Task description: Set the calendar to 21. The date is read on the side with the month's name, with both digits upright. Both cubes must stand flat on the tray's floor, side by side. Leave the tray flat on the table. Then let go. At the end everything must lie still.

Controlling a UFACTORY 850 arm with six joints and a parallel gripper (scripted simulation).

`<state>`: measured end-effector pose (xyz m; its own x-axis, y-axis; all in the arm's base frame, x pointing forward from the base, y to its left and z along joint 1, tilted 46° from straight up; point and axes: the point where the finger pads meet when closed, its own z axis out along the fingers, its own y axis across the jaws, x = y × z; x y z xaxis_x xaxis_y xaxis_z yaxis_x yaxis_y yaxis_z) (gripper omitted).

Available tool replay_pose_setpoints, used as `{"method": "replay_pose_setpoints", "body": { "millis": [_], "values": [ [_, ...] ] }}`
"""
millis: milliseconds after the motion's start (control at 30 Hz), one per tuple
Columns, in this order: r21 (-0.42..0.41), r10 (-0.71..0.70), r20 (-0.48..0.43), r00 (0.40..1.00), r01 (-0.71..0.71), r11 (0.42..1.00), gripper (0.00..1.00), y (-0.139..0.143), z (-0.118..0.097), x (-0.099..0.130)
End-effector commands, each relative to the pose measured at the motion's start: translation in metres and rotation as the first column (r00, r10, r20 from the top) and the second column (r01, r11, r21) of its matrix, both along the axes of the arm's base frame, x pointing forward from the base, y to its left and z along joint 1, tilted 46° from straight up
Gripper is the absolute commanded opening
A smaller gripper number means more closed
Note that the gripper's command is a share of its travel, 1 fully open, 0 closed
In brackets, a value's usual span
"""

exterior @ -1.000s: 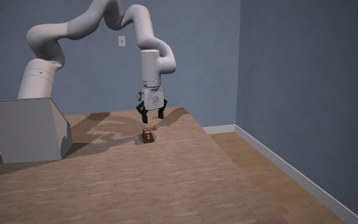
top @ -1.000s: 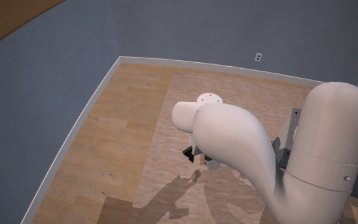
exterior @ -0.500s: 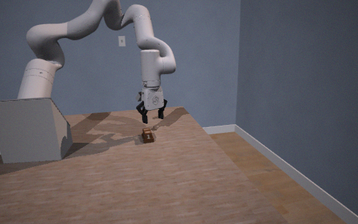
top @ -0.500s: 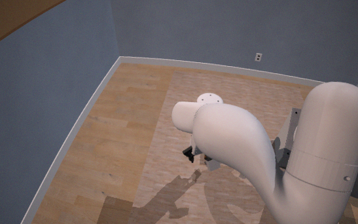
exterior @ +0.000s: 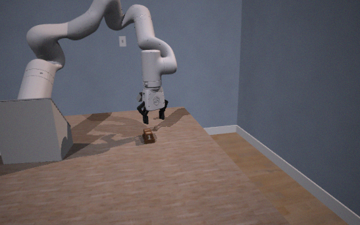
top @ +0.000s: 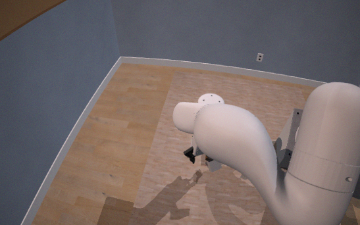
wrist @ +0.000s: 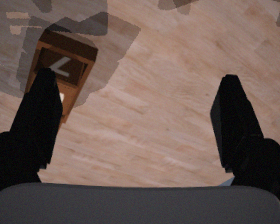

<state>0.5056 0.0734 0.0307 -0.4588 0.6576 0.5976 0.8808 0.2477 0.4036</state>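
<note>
Tool [exterior: 153,115] hangs spread and empty above the calendar [exterior: 148,135] near the surface's far edge; small stiff wooden cubes, probably light, best pinched across flat faces.
</note>
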Motion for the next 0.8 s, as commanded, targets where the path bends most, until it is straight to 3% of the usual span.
{"method": "replay_pose_setpoints", "body": {
  "millis": [0, 567, 767],
  "values": [
    [0.0, -0.001, 0.001, 1.0, 0.001, 1.0, 1.0, -0.0005, 0.0004, 0.0006],
    [0.0, -0.002, 0.0, 1.0, 0.002, 1.0, 1.0, -0.0005, 0.0004, 0.0006],
    [0.008, -0.058, -0.058, 0.997, 0.058, 0.998, 1.0, -0.0013, -0.0004, 0.0007]
  ]
}}
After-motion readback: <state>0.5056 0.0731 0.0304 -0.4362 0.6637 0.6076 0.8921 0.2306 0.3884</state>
